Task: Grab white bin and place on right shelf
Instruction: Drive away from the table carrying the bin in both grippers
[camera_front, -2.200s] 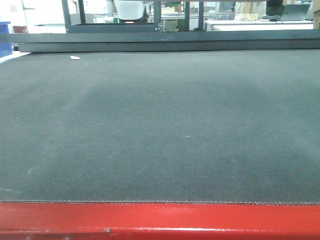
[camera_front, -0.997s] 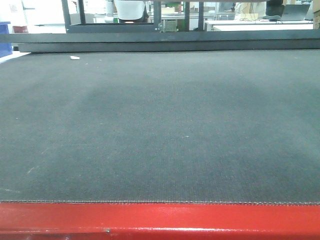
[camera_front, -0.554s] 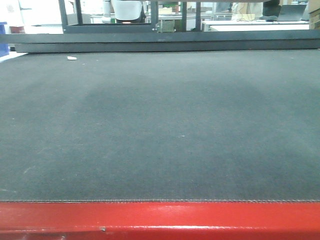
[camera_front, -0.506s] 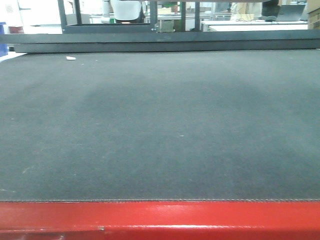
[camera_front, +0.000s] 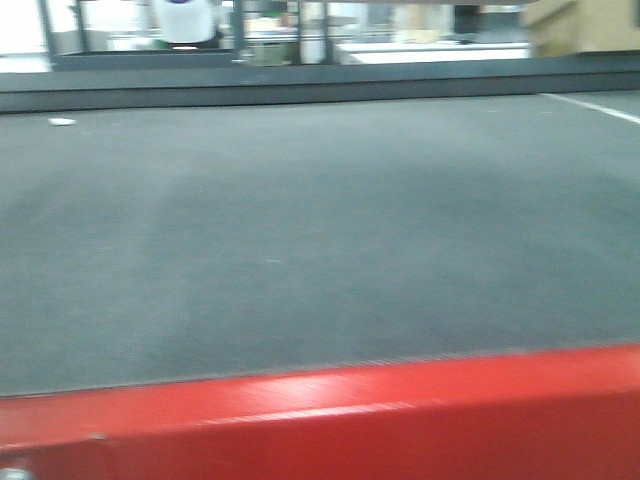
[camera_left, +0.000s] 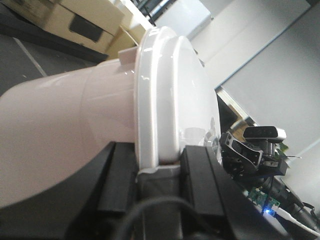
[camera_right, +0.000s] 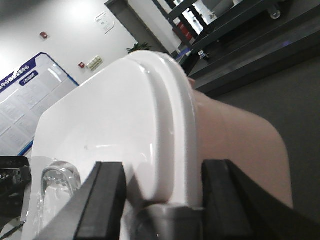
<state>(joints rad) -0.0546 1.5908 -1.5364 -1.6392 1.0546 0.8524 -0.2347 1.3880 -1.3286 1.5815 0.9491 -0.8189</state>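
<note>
The white bin (camera_left: 70, 115) is held up between both arms, its pale pinkish wall and white lid (camera_left: 170, 95) filling the left wrist view. My left gripper (camera_left: 159, 156) is shut on the bin's rim, one black finger (camera_left: 120, 175) on the wall side and one on the lid side. In the right wrist view the same bin (camera_right: 240, 145) and lid (camera_right: 100, 120) loom close. My right gripper (camera_right: 162, 187) is shut on the opposite rim. The right shelf is out of view. Neither the bin nor either gripper shows in the front view.
The red-framed table (camera_front: 350, 410) with a dark grey top lies directly ahead, a small white scrap (camera_front: 62, 122) at its far left. A cardboard box (camera_front: 585, 25) sits at the far right. More cardboard boxes (camera_left: 75, 20) stand behind the bin.
The front view has swung: the table scene slid left and tilted, blurred by motion. A cardboard box and a white line came into view at the upper right.
</note>
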